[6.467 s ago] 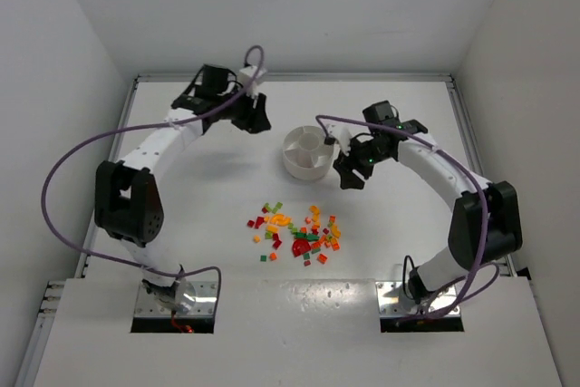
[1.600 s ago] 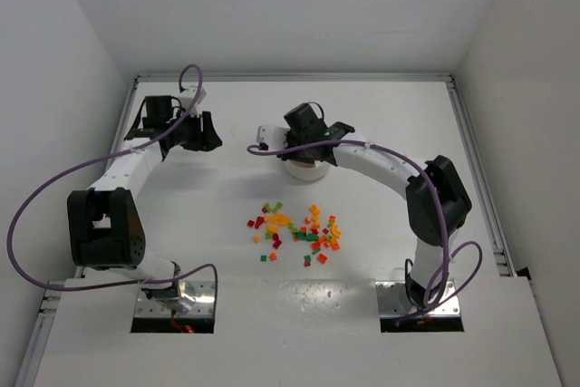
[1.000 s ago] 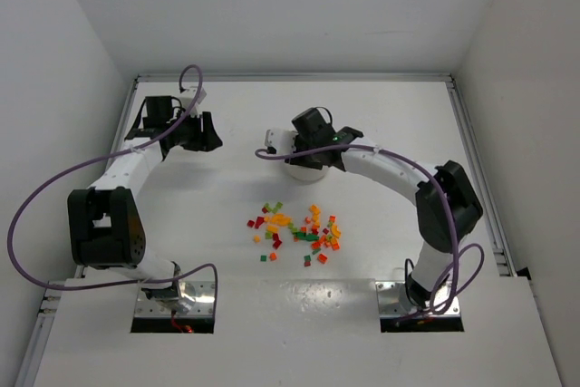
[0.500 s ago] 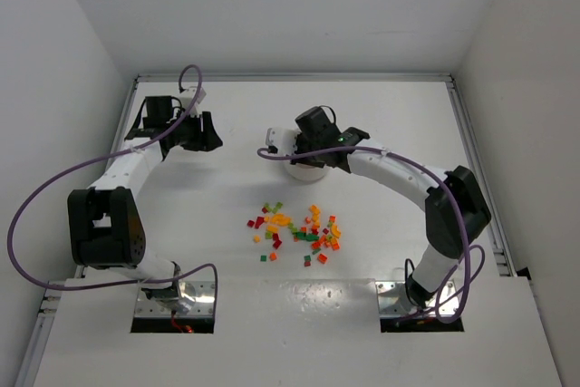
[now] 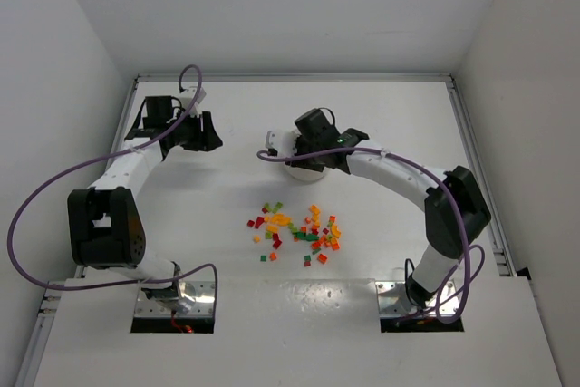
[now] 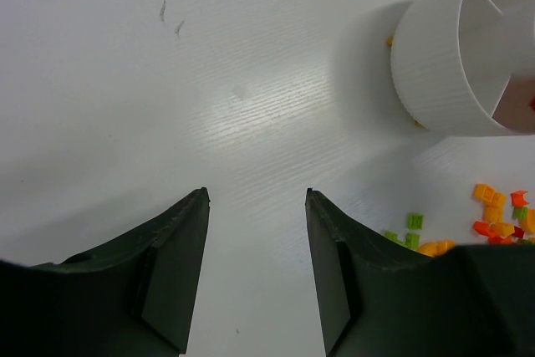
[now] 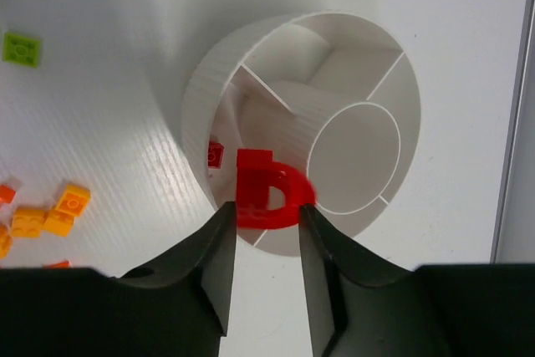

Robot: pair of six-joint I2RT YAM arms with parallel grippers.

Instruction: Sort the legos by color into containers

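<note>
Right gripper [image 7: 266, 216] flanks a glossy red arched lego [image 7: 255, 180].

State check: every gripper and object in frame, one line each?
Left gripper: jaws open, empty.
Right gripper: over dish, red arch brick between jaws; gripped or released unclear.
Dish: upright, one small red brick inside a wedge.
Loose legos: unsorted on the table.
</note>
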